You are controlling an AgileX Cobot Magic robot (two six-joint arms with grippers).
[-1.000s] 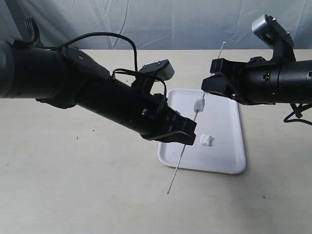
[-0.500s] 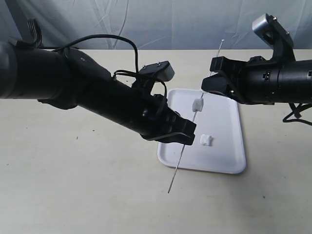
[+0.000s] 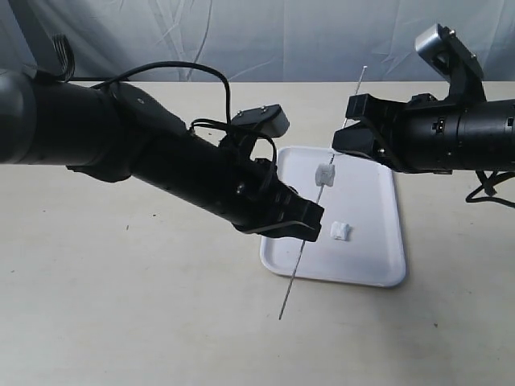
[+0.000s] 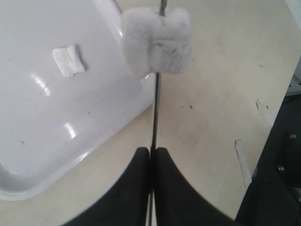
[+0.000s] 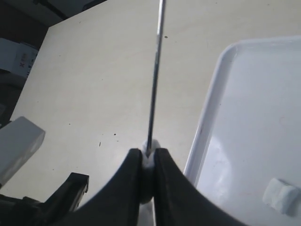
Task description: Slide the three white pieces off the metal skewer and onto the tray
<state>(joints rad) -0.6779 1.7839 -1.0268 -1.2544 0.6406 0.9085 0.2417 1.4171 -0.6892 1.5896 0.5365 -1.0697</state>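
The metal skewer (image 3: 310, 217) hangs slanted over the tray (image 3: 370, 269). My left gripper (image 3: 304, 232) is shut on its lower part; in the left wrist view the jaws (image 4: 153, 151) pinch the skewer (image 4: 155, 108). One white piece (image 3: 323, 173) is threaded on it above that grip, large in the left wrist view (image 4: 156, 41). My right gripper (image 3: 338, 151) is shut higher up, where a white piece (image 5: 151, 145) is squeezed between its jaws around the skewer (image 5: 155, 75). Another white piece (image 3: 341, 232) lies loose on the tray (image 4: 47, 122), also seen from both wrists (image 4: 68, 60) (image 5: 281, 192).
The beige table (image 3: 121, 322) spreads all around the tray. A crumpled grey cloth backdrop (image 3: 265, 36) closes off the far side. Black cables (image 3: 185, 64) loop over the left arm, and the skewer's lower tip (image 3: 281, 316) overhangs the table in front of the tray.
Almost nothing differs. The left gripper and the skewer have drifted a touch, and the threaded white piece sits slightly further left. The right gripper has held its place.
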